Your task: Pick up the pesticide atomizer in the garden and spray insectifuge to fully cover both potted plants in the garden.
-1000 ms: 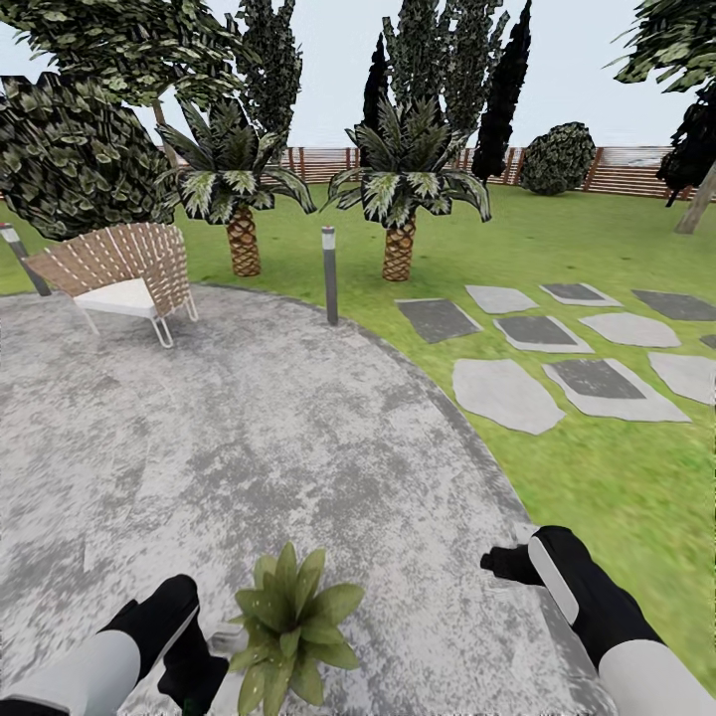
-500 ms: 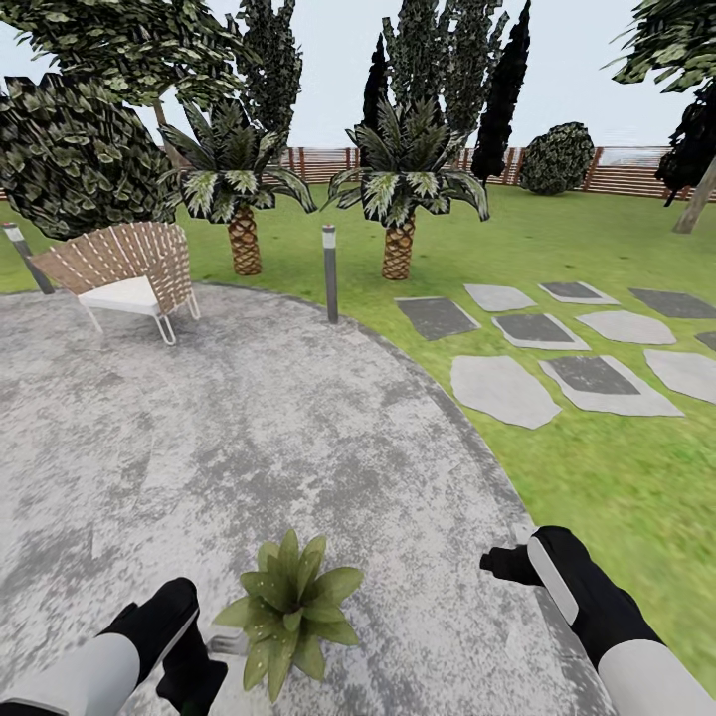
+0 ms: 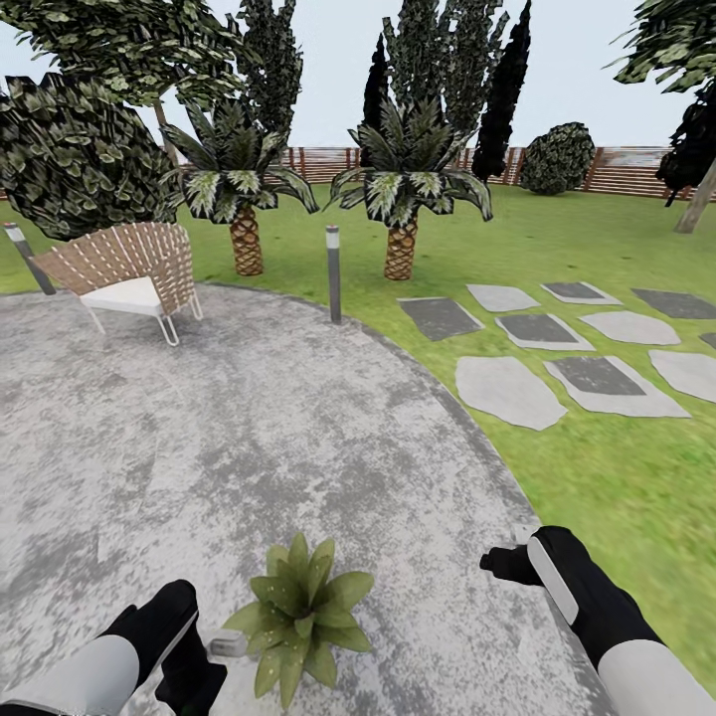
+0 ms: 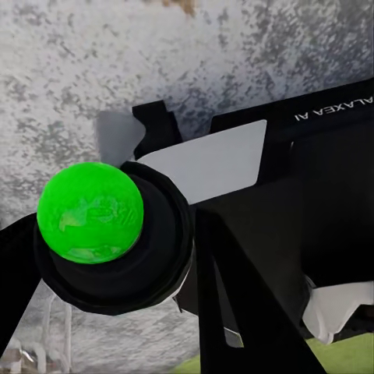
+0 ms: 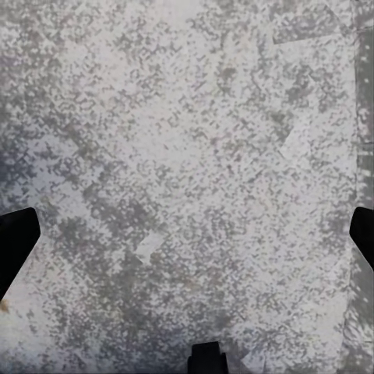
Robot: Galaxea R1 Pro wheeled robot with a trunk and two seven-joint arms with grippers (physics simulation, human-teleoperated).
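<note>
Left pincer (image 3: 194,661) low over the stone patio (image 3: 249,438), closed around the pesticide atomizer (image 4: 117,234); the bottle's green top and black collar show in the left wrist view. Potted plant (image 3: 301,612) stands on the patio just beside that pincer, toward the right. Right pincer (image 3: 497,564), well apart, spread wide and empty.

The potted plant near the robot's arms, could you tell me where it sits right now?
In the head view, the potted plant sits low on the stone patio, just beside the left gripper.
</note>
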